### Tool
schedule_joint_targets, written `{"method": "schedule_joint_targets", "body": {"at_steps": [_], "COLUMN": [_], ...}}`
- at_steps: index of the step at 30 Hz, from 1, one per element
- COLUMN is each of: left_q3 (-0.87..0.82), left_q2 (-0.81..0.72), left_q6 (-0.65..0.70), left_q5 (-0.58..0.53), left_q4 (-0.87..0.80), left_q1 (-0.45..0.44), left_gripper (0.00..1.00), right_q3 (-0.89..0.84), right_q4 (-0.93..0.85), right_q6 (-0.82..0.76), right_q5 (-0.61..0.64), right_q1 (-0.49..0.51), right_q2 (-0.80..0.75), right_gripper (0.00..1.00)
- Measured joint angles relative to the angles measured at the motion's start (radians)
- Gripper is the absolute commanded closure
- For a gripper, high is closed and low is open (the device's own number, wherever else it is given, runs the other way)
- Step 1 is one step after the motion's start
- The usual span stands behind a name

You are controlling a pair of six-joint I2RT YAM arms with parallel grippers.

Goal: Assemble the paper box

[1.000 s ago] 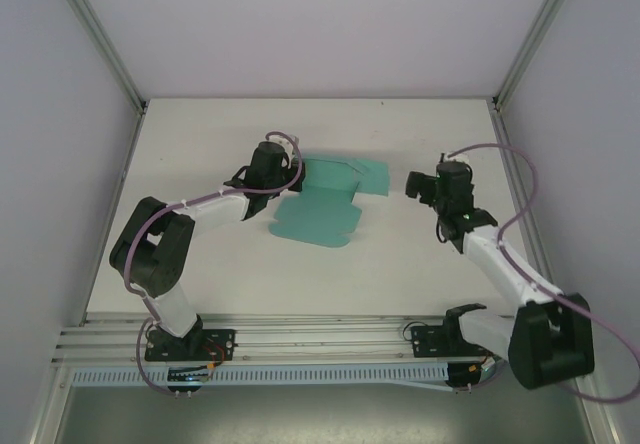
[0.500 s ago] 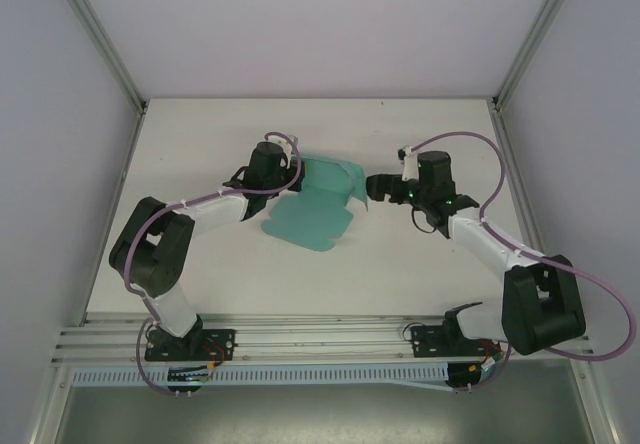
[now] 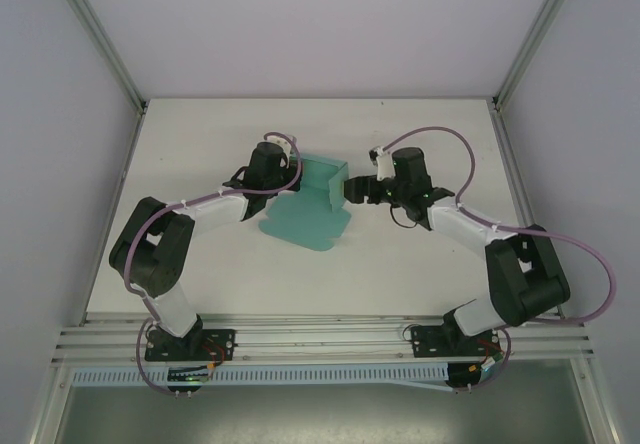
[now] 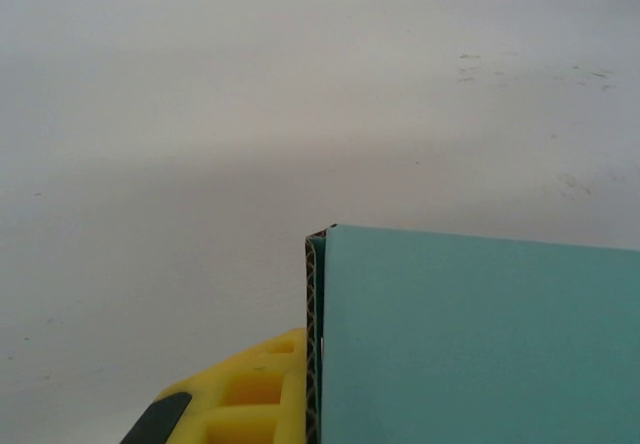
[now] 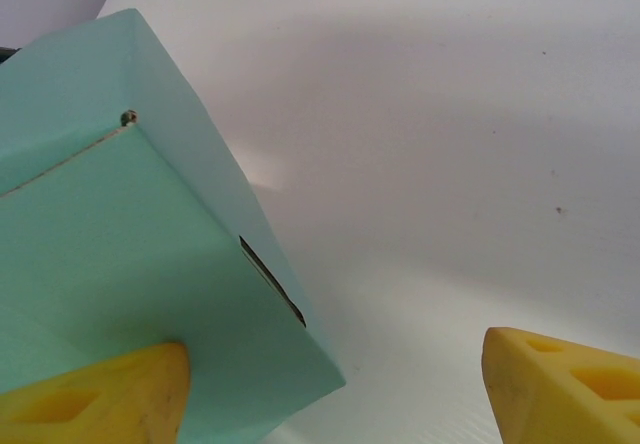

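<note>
1. My right gripper (image 3: pixel 350 190) is spread wide and grasps nothing. One of its fingers (image 5: pixel 100 394) presses against the outer face of the paper box (image 3: pixel 305 219), at the right end of the back panel that stands upright. Its second finger (image 5: pixel 560 384) hangs over bare table.
2. My left gripper (image 3: pixel 296 178) sits at the left end of that same panel. In the left wrist view a yellow finger (image 4: pixel 250 399) touches the card's corrugated cut edge. The teal face covers the rest, but this claw is clenched on the card.
3. The box is half-folded near the middle of the table, between my two grippers. The back panel and the right side flap are raised, and the rest lies low on the surface towards my bases. A narrow slit (image 5: pixel 272 279) shows in the face near my right gripper.
4. The table (image 3: pixel 430 264) is white with a few faint specks. Pale walls (image 3: pixel 320 24) and metal frame posts (image 3: pixel 100 39) enclose it, and a slotted rail (image 3: pixel 320 329) runs along the near edge.
5. Purple cables (image 3: pixel 440 136) loop above both my arms.
</note>
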Motion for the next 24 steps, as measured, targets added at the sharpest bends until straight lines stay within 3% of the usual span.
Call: {"method": "schedule_joint_targets", "body": {"at_steps": [7,12,24], "left_q3": [0.0,0.0,0.0], "left_q2": [0.0,0.0,0.017], "left_q6": [0.006,0.017,0.062], "left_q5": [-0.075,-0.069,-0.103], "left_q4": [-0.016,-0.018,-0.023], "left_q1": [0.002,0.002,0.003], "left_gripper": [1.0,1.0,1.0], "right_q3": [0.013,0.023,0.119], "right_q4": [-0.019,-0.028,-0.013], "right_q6": [-0.007,-0.024,-0.064], "right_q5": [0.01,0.009,0.015], "right_q1": [0.049,0.077,0.079], "right_q2": [0.004,0.011,0.18], "right_gripper": [0.28,0.28,0.3]}}
